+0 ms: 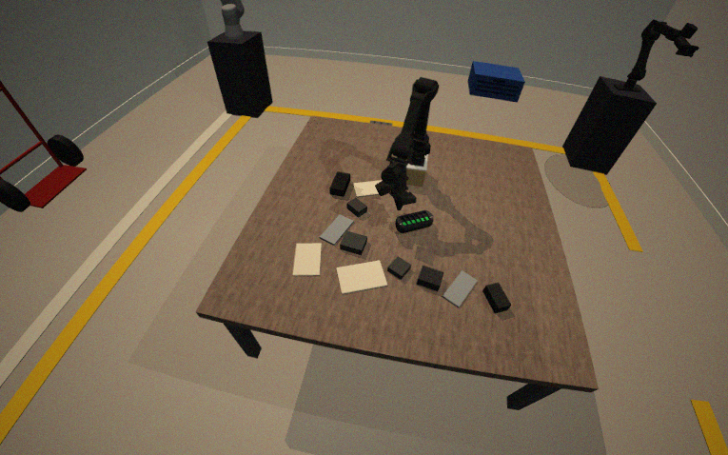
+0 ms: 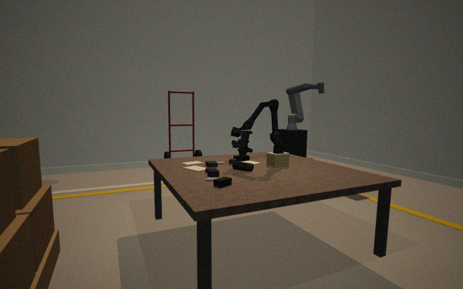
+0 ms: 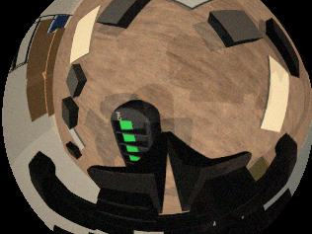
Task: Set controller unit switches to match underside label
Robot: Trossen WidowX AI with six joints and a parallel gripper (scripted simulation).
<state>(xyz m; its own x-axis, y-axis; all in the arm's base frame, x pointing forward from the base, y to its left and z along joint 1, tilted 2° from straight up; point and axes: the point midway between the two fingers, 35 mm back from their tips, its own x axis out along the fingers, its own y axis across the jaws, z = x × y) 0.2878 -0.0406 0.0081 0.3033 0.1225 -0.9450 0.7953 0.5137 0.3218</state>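
The dark controller unit (image 1: 414,222) (image 2: 242,166) (image 3: 140,109) lies on the bench (image 1: 265,276) with its switches facing up. Green switch ends show in a row in the top view. In the wrist view several green ends show along its left side, with an ON mark near the far end; its near part is hidden behind the gripper. The switch numbers are too small to read, and the underside label is hidden. My gripper (image 1: 401,207) (image 3: 166,135) is shut and empty. Its tips are low beside the unit's long side; whether they touch it, I cannot tell.
Several dark blocks (image 1: 353,243) (image 2: 222,182) (image 3: 234,25), cream cards (image 1: 362,276) (image 3: 276,95) and grey plates (image 1: 460,288) lie around the unit. A tan box (image 2: 277,159) stands by the arm's base. A dark block (image 1: 357,207) lies left of the gripper in the top view.
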